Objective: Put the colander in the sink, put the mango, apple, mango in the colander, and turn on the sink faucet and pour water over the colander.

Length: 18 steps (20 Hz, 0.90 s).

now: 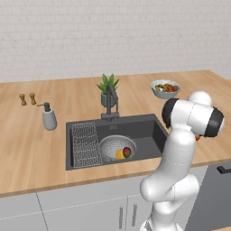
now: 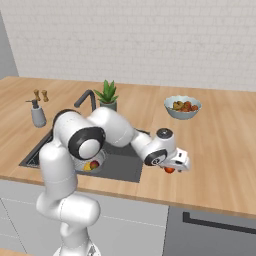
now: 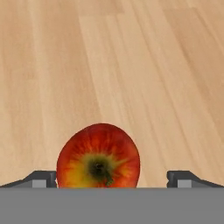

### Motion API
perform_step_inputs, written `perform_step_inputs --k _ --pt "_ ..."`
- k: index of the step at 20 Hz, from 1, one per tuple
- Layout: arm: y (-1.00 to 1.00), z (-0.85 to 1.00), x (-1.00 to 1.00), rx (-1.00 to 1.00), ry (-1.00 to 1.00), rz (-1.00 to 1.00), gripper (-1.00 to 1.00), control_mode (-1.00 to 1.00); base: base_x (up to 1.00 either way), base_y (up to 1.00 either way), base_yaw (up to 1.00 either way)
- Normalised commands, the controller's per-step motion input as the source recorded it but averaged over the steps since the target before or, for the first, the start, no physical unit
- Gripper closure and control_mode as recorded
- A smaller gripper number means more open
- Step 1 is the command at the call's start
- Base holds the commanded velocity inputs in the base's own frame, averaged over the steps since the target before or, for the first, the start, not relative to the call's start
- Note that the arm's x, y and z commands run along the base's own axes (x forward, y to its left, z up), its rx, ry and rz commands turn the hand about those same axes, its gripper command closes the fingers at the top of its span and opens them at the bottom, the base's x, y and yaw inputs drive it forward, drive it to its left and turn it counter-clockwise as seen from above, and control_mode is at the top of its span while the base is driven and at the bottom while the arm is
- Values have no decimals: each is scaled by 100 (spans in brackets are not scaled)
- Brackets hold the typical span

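Apple (image 3: pixel 99 155) sits between the wide-open hand's (image 3: pixel 112 178) fingertips, arm reaching low over the counter (image 3: pixel 131 65).

Open counter right of the sink; clutter at the far edge

The gripper (image 3: pixel 112 179) stands spread over the apple (image 3: pixel 99 156) on the wooden counter (image 3: pixel 131 65), with the fruit right at the left fingertip and a gap only on the right; bare wood lies around the apple on all shown sides; the fruit bowl (image 2: pixel 183 107) stands far behind, well apart; left, the sink (image 1: pixel 149 131) is partly taken by the colander (image 1: pixel 110 143) holding fruit and the wire rack (image 1: pixel 85 144); the faucet (image 1: pixel 111 101) and a potted plant (image 1: pixel 107 88) rise at its far rim; the soap pump (image 1: pixel 48 117) stands farther left.
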Motion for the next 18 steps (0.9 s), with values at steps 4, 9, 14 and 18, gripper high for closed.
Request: perform_step_inputs --k 4,9,14,18 --pt "0 -25 3 0 0 0 -100 -100 0 0 0" --pt "5 -28 4 0 0 1 100 -100 0 0 0" --pt "3 -12 3 1 0 5 100 -100 0 0 0" --pt "30 -1 -4 1 -3 11 100 -100 0 0 0"
